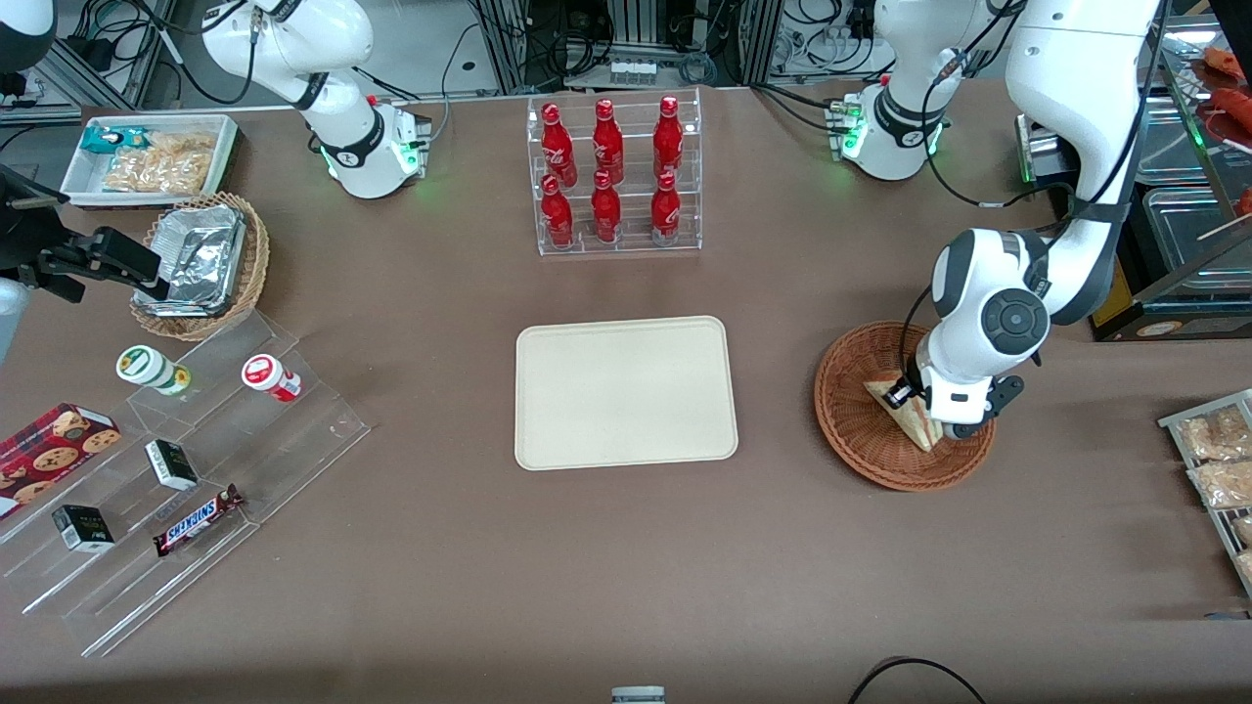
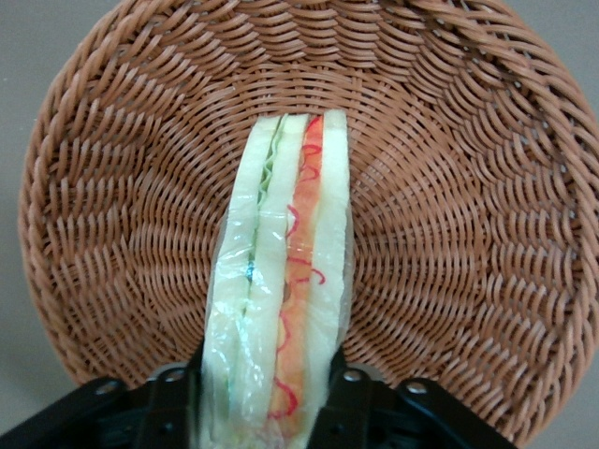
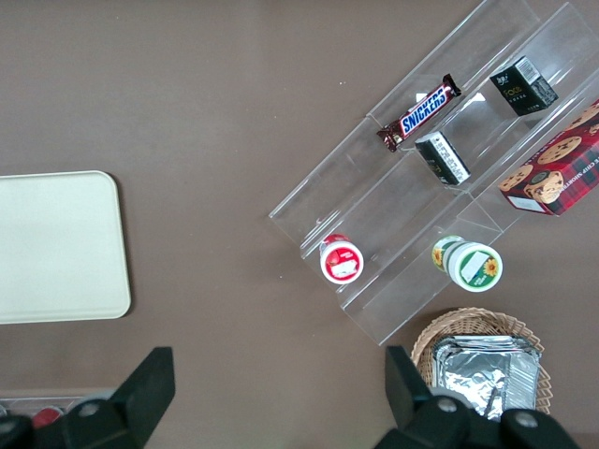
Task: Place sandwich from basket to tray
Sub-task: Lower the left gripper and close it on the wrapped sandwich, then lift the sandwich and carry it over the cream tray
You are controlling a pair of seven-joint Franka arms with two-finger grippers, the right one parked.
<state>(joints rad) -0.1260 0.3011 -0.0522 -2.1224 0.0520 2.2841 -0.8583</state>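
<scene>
One sandwich (image 2: 281, 281), wrapped in clear film, is clamped edge-up between the fingers (image 2: 173, 402) of the left gripper (image 1: 924, 406) inside the reddish-brown wicker basket (image 1: 851, 420). The cream tray (image 1: 626, 391) is seen bare, well apart near the table's middle.

The basket (image 1: 905, 406) sits on the table (image 1: 626, 548) toward the working arm's end, with the tray (image 1: 626, 391) beside it near the table's middle, well apart. The sandwich (image 1: 910, 409) lies in the basket. The gripper (image 1: 919, 403) hangs low inside the basket, its fingers (image 2: 168, 398) touching the sandwich on either side. A bottle rack (image 1: 614, 176) stands farther from the front camera than the tray.
</scene>
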